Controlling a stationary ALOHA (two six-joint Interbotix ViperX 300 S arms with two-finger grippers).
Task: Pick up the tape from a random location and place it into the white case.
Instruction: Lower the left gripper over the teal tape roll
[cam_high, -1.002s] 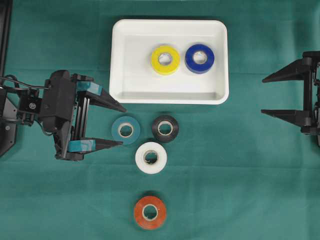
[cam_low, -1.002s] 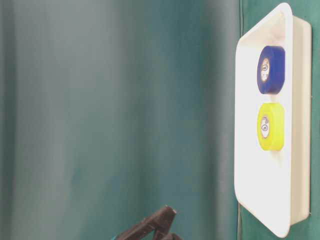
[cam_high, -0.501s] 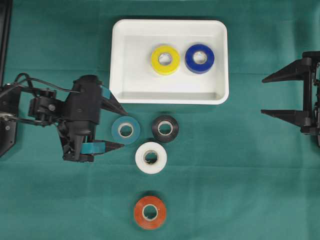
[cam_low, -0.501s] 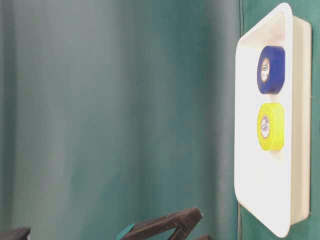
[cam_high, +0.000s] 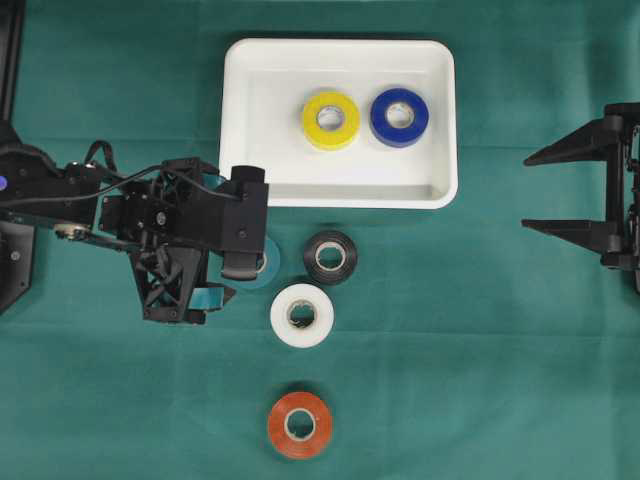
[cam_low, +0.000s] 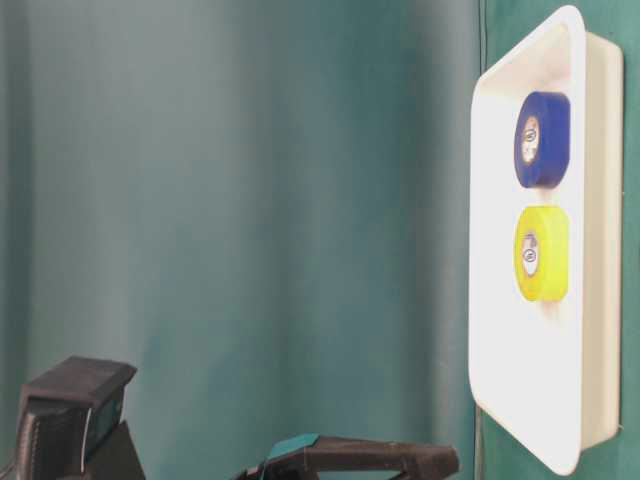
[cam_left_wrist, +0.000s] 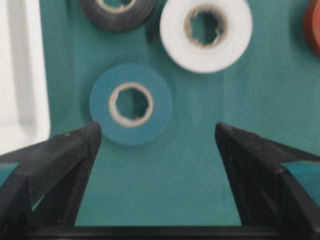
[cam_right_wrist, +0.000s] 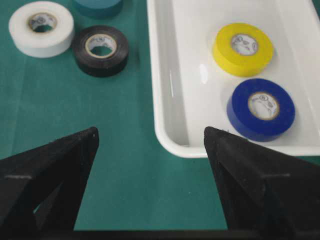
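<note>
The white case (cam_high: 338, 199) lies at the back centre with a yellow tape (cam_high: 331, 120) and a blue tape (cam_high: 399, 117) inside. A teal tape (cam_left_wrist: 162, 105) lies flat on the cloth just ahead of my left gripper (cam_left_wrist: 157, 131). That gripper is open, tipped downward, its tips a little short of the roll and apart from it. In the overhead view the left gripper (cam_high: 232, 255) covers most of the teal tape (cam_high: 270, 270). My right gripper (cam_high: 530, 192) stands open and empty at the right edge, away from the case (cam_right_wrist: 160, 125).
A black tape (cam_high: 330, 257), a white tape (cam_high: 302, 315) and an orange-red tape (cam_high: 300, 425) lie on the green cloth in front of the case. The black and white rolls sit close to the teal one. The case rim (cam_left_wrist: 37, 75) is near the left finger.
My left gripper has swung right and pitched downward over the teal tape, staying open. The tapes, the case and the right gripper have not moved.
</note>
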